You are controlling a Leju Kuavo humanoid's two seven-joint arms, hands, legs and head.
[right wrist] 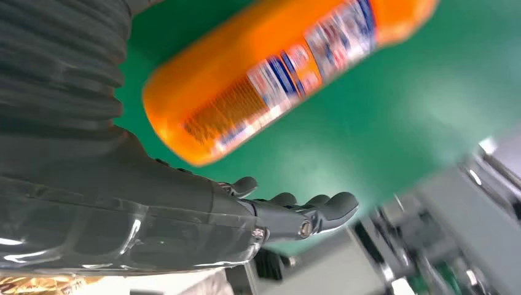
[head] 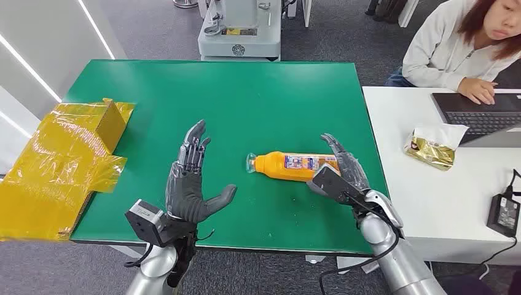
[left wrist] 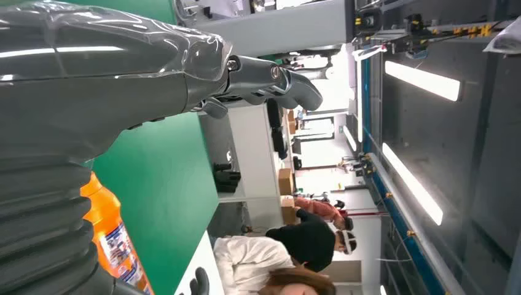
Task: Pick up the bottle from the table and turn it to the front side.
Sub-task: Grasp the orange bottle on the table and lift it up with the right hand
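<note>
**Orange bottle lies flat between two open hands**

The bottle (head: pixel 293 166) lies on its side on the green counter (head: pixel 246 98), cap end toward the left hand and base toward the right hand. In the head view its base end is hidden behind the right hand (head: pixel 344 172), so whether those fingers (head: pixel 332 144) touch it cannot be told there. In the right wrist view the bottle (right wrist: pixel 276 74) is blurred, its label unreadable, and its cap end is cut off by the picture's edge; a strip of green shows between the bottle's rounded base and the dark fingers (right wrist: pixel 319 212), which are stretched out straight and hold nothing. In the left wrist view the grey ribbed cover hides much of the bottle (left wrist: pixel 113 243).

The left hand (head: pixel 190 184) stands on edge, well apart from the cap, its fingers (head: pixel 195 144) spread and its thumb out, holding nothing. Bare green lies between it and the bottle, and a wide stretch of bare counter runs beyond the bottle to the far edge. The bottle lies nearer the counter's right edge than its left.

The bottle is smooth orange plastic, round-bodied, narrowing to a pale clear cap, with a white and blue label around its middle. The counter top is flat and matt. Crinkled yellow film (head: pixel 55 172) hangs over the left edge. On a white counter (head: pixel 430 196) to the right lie a gold packet (head: pixel 430 150), a laptop (head: pixel 479 114) and a black adapter (head: pixel 504 215), with a seated person (head: pixel 461 43) at the laptop.
</note>
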